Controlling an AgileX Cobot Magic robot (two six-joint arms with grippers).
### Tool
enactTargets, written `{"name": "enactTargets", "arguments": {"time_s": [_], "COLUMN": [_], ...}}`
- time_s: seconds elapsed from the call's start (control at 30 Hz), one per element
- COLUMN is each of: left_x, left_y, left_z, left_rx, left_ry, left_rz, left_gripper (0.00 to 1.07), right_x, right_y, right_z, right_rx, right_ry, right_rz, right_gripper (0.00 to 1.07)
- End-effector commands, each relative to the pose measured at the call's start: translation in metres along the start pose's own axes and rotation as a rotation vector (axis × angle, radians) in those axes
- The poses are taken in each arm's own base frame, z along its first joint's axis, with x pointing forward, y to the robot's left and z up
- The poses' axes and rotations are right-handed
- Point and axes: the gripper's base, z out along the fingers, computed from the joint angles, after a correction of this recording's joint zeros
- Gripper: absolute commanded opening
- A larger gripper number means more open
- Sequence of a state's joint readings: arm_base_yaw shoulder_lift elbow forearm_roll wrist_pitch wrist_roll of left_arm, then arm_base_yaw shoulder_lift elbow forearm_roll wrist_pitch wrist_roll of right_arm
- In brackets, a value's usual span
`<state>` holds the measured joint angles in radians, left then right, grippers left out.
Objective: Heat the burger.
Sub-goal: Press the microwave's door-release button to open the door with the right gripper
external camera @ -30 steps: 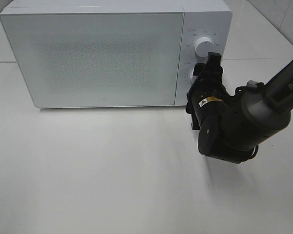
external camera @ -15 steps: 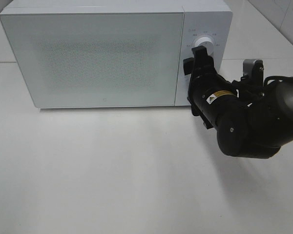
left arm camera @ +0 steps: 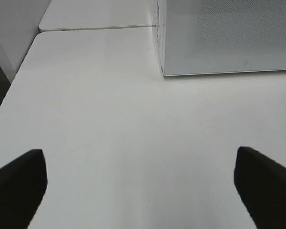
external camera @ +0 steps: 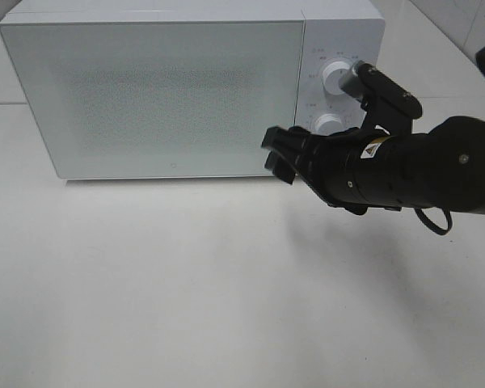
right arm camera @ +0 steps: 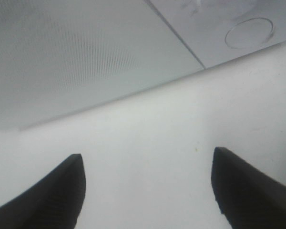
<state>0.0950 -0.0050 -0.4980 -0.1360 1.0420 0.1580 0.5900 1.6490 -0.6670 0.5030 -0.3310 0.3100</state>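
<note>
Burger unseen; m/wave door (external camera: 153, 97) shut

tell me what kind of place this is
Likely a robot test bench staged as a kitchen counter: a white microwave, door shut, with two dials, stands on a white table, and a black robot arm reaches in front of it.

The burger is hidden from every view; the white box-shaped microwave oven (external camera: 192, 87) has its speckled grey door (external camera: 149, 93) shut, hiding its inside.
</note>
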Motion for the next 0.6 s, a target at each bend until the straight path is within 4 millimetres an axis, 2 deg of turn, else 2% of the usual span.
{"name": "enactTargets", "arguments": {"time_s": [0.03, 0.17, 0.27, 0.33, 0.43, 0.5, 0.53, 0.6], "left_x": [0.002, 0.002, 0.002, 0.002, 0.002, 0.002, 0.002, 0.002], "left_y": [-0.001, -0.001, -0.001, -0.001, -0.001, -0.001, -0.001, -0.001], "left_z": [-0.003, -0.003, -0.003, -0.003, -0.003, -0.003, -0.003, -0.003], "left_rx": [0.002, 0.002, 0.002, 0.002, 0.002, 0.002, 0.002, 0.002], "left_ry": [-0.027, -0.027, -0.027, -0.027, -0.027, -0.027, -0.027, -0.027], "left_rz": [-0.003, -0.003, -0.003, -0.003, -0.003, -0.003, -0.003, -0.003], "left_gripper": [1.0, 1.0, 1.0, 1.0, 1.0, 1.0, 1.0, 1.0], "right_x": [0.003, -0.008, -0.01, -0.018, -0.021, -0.025, -0.025, -0.025], "right_y": [0.0, -0.006, -0.006, 0.0, 0.002, 0.005, 0.005, 0.005], "right_z": [-0.018, -0.038, -0.042, -0.065, -0.073, -0.102, -0.102, -0.124], "right_rx": [-0.002, 0.028, 0.035, 0.056, 0.058, 0.052, 0.052, 0.049], "right_ry": [0.156, 0.309, 0.338, 0.427, 0.442, 0.455, 0.455, 0.473], "right_rz": [-0.316, -0.428, -0.45, -0.548, -0.561, -0.589, -0.589, -0.6], "right_gripper": [0.73, 0.73, 0.73, 0.73, 0.73, 0.73, 0.73, 0.73]}}
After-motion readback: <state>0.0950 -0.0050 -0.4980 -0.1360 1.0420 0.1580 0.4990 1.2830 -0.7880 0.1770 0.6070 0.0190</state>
